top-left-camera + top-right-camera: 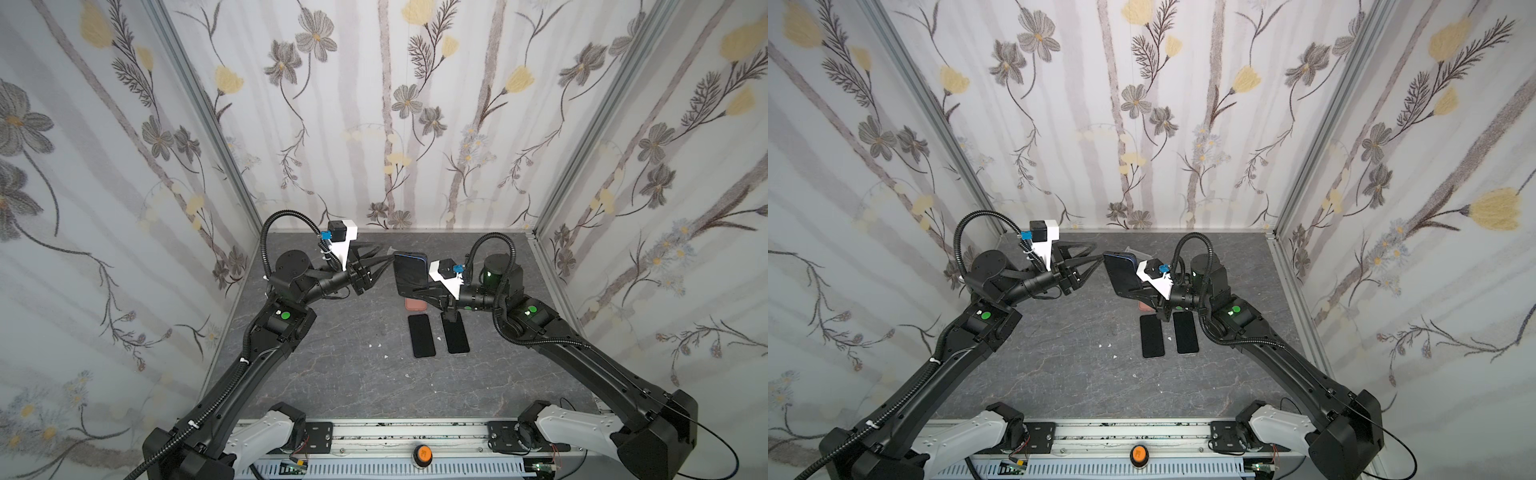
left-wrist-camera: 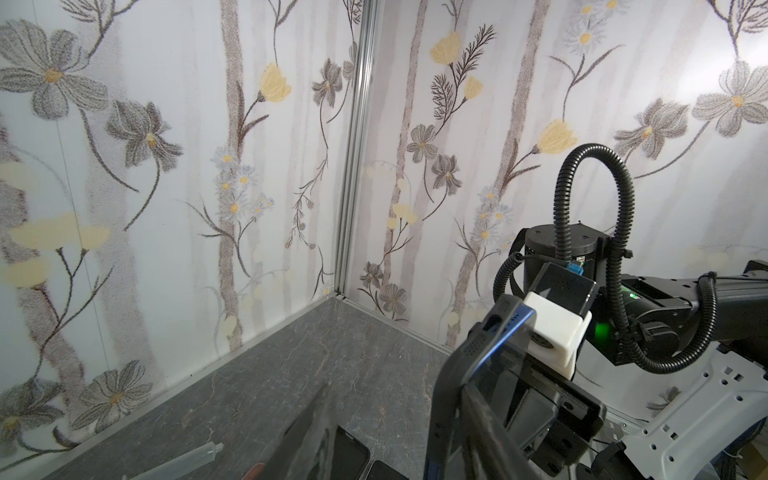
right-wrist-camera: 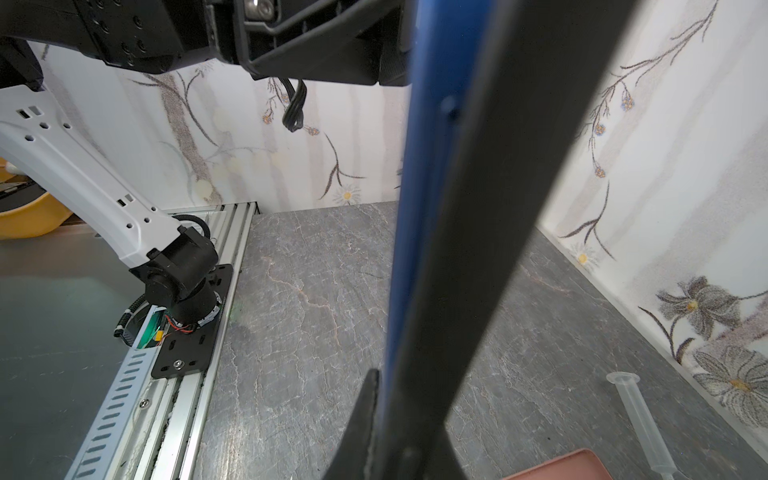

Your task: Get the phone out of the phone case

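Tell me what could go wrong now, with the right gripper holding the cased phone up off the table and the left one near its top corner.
1. The right gripper grips the phone near its lower end only, so a pull from the left gripper on the dark case may twist it loose.
2. A drop would likely hit the pink case or a spare phone lying on the table below.

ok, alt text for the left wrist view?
A phone with a blue edge, in a dark case, is held off the table by the right pincer, before floral walls. The left pincer stands open in the blurred foreground, one finger across the screen. A clear syringe lies on the grey table.
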Robot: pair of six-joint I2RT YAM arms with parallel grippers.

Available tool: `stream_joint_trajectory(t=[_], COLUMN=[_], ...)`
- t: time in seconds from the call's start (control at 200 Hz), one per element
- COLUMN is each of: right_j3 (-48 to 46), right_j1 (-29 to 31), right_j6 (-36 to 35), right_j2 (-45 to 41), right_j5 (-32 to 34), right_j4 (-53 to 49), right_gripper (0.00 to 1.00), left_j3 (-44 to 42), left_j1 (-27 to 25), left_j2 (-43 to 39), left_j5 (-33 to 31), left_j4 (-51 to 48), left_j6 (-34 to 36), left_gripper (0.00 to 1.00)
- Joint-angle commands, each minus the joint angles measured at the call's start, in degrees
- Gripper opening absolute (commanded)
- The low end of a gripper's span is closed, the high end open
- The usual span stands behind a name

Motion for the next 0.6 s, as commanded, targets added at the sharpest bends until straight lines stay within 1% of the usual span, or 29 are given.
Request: stream_joint_trajectory(t=[0.0,0.205,0.295,0.375,0.455,0.525,0.595], right_j3=[0.80,0.98,0.80,0.80,0.72,1.01,1.46], right_j1=[1.00,1.44,1.48,1.02,0.61,0.50,0.59], right_j6=[-6.41,-7.01,-5.97,-3.09,-2.35,-4.10,-6.14], right_j2=[-0.03,-0.11,-0.38,-0.34,-0.30,-0.08,-0.05], right_j5=[-9.75,-9.94,-9.20,-4.34,1.39,4.51,6.81], right_j4=[0.53,-0.06,0.69,1.62,1.24,-0.46,-2.28], right_gripper=[0.00,0.00,0.00,0.00,0.00,0.00,0.00], left_j3=[0.03,-0.06,-0.04,-0.19,0.48,1.94,4.37], left_j1=[0.86,1.26,1.27,1.27,1.27,1.27,1.27], left_j2=[0.05,0.30,0.56,0.20,-0.08,0.25,1.05], left_j5=[-8.35,-8.55,-7.79,-7.61,-7.12,-4.77,-1.13], left_j4=[1.89,1.93,1.95,1.80,0.32,-2.96,-7.15], left_j6=[-1.23,-1.52,-1.61,-1.01,0.78,3.52,6.59], left_gripper=[0.48,0.48,0.48,0.49,0.51,0.53,0.55])
